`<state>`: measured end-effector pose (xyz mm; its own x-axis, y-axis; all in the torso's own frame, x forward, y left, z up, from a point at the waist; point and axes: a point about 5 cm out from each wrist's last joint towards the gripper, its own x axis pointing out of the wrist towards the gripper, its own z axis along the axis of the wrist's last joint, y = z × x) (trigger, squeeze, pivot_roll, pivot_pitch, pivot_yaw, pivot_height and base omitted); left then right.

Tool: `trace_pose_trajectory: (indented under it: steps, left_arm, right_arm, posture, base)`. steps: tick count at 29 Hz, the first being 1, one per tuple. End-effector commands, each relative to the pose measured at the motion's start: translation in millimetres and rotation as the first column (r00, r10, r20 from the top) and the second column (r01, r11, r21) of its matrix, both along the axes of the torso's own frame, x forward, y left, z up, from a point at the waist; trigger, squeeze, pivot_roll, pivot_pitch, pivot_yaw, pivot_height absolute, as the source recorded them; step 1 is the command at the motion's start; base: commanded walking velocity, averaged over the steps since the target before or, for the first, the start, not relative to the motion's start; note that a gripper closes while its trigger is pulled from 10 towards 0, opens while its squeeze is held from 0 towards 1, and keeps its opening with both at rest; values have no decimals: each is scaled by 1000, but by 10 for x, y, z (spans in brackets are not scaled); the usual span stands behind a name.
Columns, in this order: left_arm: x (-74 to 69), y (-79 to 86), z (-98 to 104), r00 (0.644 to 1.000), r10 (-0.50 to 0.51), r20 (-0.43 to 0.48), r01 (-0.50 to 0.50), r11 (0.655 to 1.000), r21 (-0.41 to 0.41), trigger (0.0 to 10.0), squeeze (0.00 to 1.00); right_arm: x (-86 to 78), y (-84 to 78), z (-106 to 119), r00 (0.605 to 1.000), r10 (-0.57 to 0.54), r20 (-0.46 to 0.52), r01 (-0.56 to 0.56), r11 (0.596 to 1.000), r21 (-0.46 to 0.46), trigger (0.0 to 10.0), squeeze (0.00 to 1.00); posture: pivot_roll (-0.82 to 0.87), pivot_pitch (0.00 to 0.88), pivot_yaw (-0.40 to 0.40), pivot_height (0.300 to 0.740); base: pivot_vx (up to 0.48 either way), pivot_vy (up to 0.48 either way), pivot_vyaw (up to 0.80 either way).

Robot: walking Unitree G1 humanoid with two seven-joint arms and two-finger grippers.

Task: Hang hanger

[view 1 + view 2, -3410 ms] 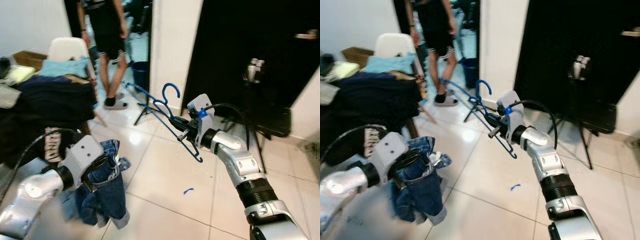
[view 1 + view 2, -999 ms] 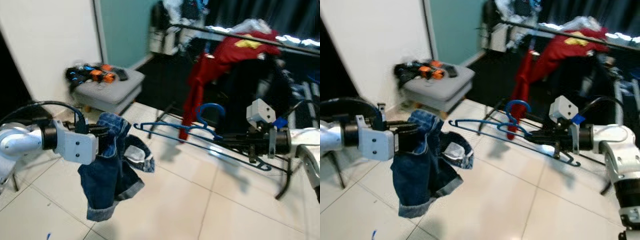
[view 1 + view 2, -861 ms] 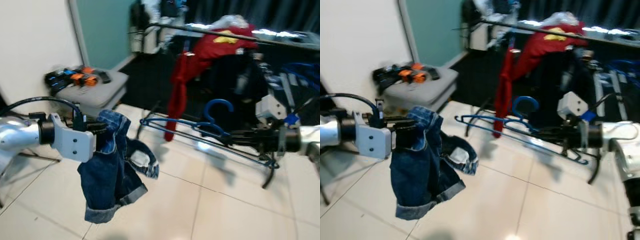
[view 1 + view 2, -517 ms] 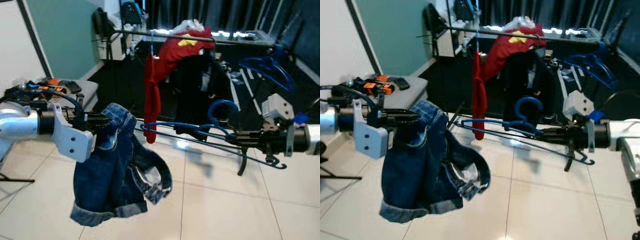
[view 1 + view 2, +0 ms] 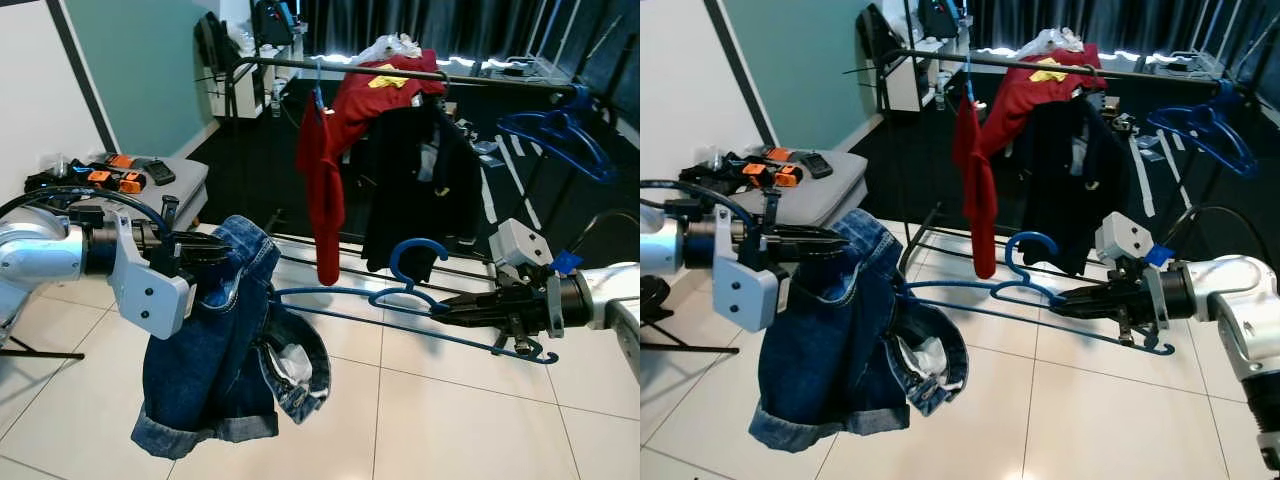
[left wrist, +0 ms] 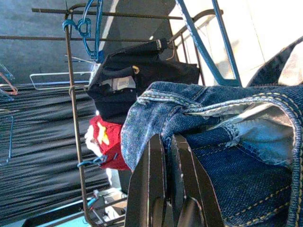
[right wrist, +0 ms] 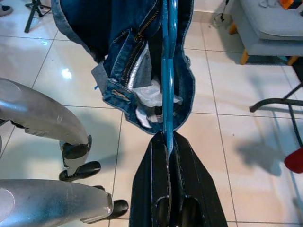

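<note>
Left gripper (image 5: 205, 252) clamped on denim shorts (image 5: 215, 350). Right gripper (image 5: 447, 310) pinching blue hanger (image 5: 400, 300), held level over floor tiles (image 5: 450, 420), far tip inside shorts, near clothes rack (image 5: 330, 67).

a red garment (image 5: 325, 150) and a black garment (image 5: 405, 180) hang from a dark clothes rail (image 5: 300, 66) at the back of the room. just right of them, blue hangers (image 5: 555, 135) hang in a bunch. a grey padded stool (image 5: 160, 195) stands by the teal wall (image 5: 140, 70), carrying orange and black tools (image 5: 105, 170). white tiled floor (image 5: 450, 420) spreads below.
</note>
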<state>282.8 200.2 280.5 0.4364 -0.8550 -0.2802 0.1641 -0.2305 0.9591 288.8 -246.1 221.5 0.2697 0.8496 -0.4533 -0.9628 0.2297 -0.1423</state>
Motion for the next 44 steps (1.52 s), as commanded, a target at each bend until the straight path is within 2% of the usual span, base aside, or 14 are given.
trace_pose_trajectory:
  steps: [1,5,7,9,11,14,30,35,36,39,40,42,43,44]
  left_arm:
    - [-23,-59,102,998,-43,39,44,999,-25,10000,0]
    - [-35,-79,120,997,-54,46,56,998,-30,10000,0]
    - [-73,-166,129,994,-92,51,93,995,-24,10000,0]
    - [-89,-203,134,993,-107,52,109,994,-27,10000,0]
    - [-141,-323,162,985,-160,57,162,986,-30,10000,0]
    - [-176,-390,164,980,-194,51,195,981,-16,10000,0]
    - [-296,-528,141,963,-271,0,270,962,47,10000,0]
    - [-370,-592,90,945,-319,-72,325,942,88,10000,0]
    - [-417,-626,23,931,-343,-122,356,927,117,10000,0]
    - [-452,-648,-23,921,-357,-157,378,916,135,10000,0]
    - [-475,-682,-117,910,-367,-191,398,903,164,10000,0]
    - [-475,-682,-117,910,-367,-191,398,903,164,10000,0]
    - [-470,-700,-216,907,-364,-210,404,894,195,10000,0]
    - [-470,-700,-216,907,-364,-210,404,894,195,10000,0]
  right_arm:
    - [-11,30,-3,1000,15,-9,-16,1000,-11,10000,0]
    - [-3,35,-25,1000,10,-16,-10,1000,-26,10000,0]
    - [9,93,-164,999,11,-42,-14,997,-74,10000,0]
    - [9,119,-215,998,15,-54,-20,996,-87,10000,0]
    - [12,226,-301,997,35,-70,-41,996,-83,10000,0]
    - [14,295,-326,996,54,-76,-60,996,-73,10000,0]
    - [18,340,-354,993,71,-92,-75,996,-39,10000,0]
    - [37,357,-310,993,74,-87,-72,997,26,10000,0]
    - [52,355,-301,994,72,-88,-69,997,42,10000,0]
    - [62,353,-298,994,70,-88,-66,997,50,10000,0]
    - [75,361,-295,994,70,-86,-65,996,57,10000,0]
    - [75,361,-295,994,70,-86,-65,996,57,10000,0]
    - [81,377,-292,994,72,-83,-67,996,63,10000,0]
    - [81,377,-292,994,72,-83,-67,996,63,10000,0]
  posture:
    - [-53,0,11,740]
    - [-52,0,9,740]
    - [-48,0,3,740]
    - [-48,0,3,740]
    - [-39,0,3,740]
    - [-38,0,4,740]
    - [-34,0,0,740]
    - [-30,0,-5,740]
    - [-26,0,-7,740]
    - [-25,0,-8,740]
    - [-22,0,-8,740]
    - [-22,0,-8,740]
    - [-27,0,-6,740]
    - [-27,0,-6,740]
  base:
    - [0,0,0]
    - [0,0,0]
    - [0,0,0]
    - [0,0,0]
    - [0,0,0]
    - [0,0,0]
    - [0,0,0]
    - [0,0,0]
    - [0,0,0]
    - [0,0,0]
    - [0,0,0]
    - [0,0,0]
    - [0,0,0]
    - [0,0,0]
